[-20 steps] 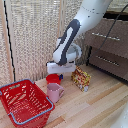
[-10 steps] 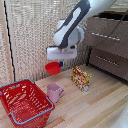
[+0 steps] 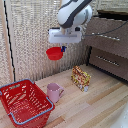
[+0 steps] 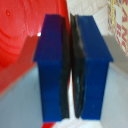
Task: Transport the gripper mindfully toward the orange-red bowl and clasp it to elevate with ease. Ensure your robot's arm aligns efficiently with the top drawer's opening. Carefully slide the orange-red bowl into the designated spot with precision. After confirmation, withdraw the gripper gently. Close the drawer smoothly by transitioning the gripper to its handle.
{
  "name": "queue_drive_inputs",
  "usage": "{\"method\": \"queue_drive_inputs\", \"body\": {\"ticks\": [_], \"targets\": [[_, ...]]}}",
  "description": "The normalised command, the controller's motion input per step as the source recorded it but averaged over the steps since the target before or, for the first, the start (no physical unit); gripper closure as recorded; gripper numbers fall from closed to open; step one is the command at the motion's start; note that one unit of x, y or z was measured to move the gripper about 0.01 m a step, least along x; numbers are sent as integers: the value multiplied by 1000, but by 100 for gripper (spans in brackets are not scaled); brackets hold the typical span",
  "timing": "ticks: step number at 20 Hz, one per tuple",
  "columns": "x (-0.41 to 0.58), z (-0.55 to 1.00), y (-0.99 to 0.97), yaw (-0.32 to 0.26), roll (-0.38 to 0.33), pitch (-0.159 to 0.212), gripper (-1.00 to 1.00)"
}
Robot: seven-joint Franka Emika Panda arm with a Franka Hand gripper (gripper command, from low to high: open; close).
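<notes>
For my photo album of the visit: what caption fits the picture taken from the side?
White gripper carries the orange-red bowl in the air above the pink mug.

No lettering can be made out: the print on the small snack packet (image 3: 80, 78) is too blurred to read, and nothing else carries any legible mark.

Orange-red bowl (image 3: 54, 52) looking like smooth glossy plastic. Robot's arm (image 3: 74, 13) showing glossy white shell. Surface (image 3: 100, 105) showing pale wood grain. Red basket (image 3: 24, 102) looking like plastic mesh. Top drawer (image 3: 107, 32) appearing matt dark wood.
</notes>
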Motion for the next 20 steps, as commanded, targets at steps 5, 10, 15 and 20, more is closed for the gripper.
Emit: {"method": "queue_drive_inputs", "body": {"ticks": [5, 10, 15, 20], "targets": [[0, 951, -9, 0, 0, 0, 100], [0, 954, -42, -15, 0, 0, 100], [122, 935, -166, -10, 0, 0, 100], [262, 988, -273, -1, 0, 0, 100]]}}
